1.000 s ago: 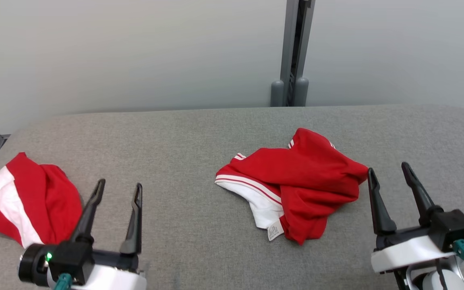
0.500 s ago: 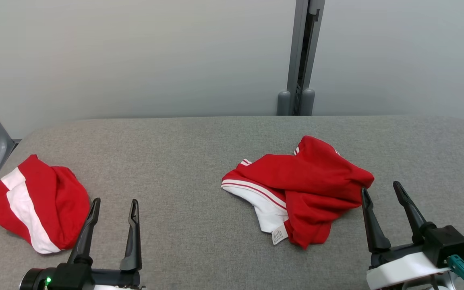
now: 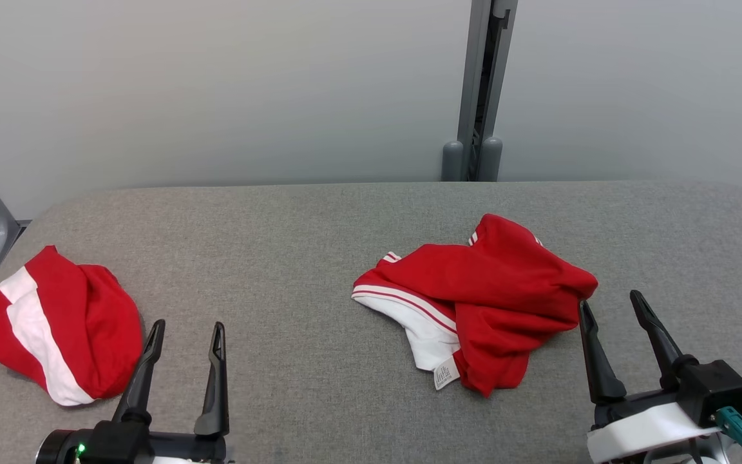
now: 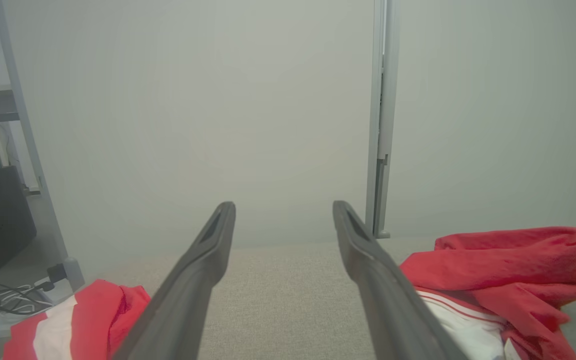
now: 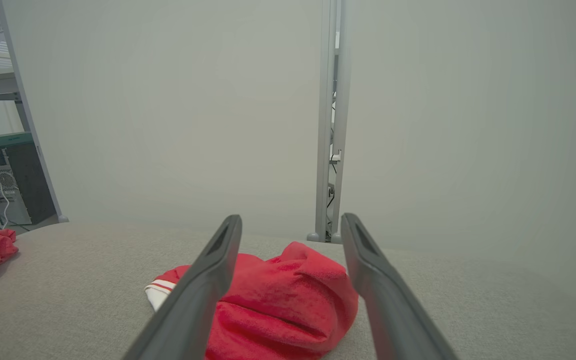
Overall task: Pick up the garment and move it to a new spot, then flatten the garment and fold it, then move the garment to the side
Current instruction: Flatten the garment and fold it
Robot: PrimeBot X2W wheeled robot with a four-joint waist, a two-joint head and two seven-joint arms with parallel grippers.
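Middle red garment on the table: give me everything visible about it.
The middle garment is soft red fabric with a white panel, thin striped trim and a small white label at its near edge. It lies crumpled in a heap on the grey table, right of centre. The open right pincer sits beside its right edge; contact is unclear.

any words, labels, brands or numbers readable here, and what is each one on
No text can be quoted.
The small white sewn-in tag on the crumpled red and white fabric garment, mid grey upholstered table: dark print, too small to read.
The second red and white fabric garment, at the left: no print visible.
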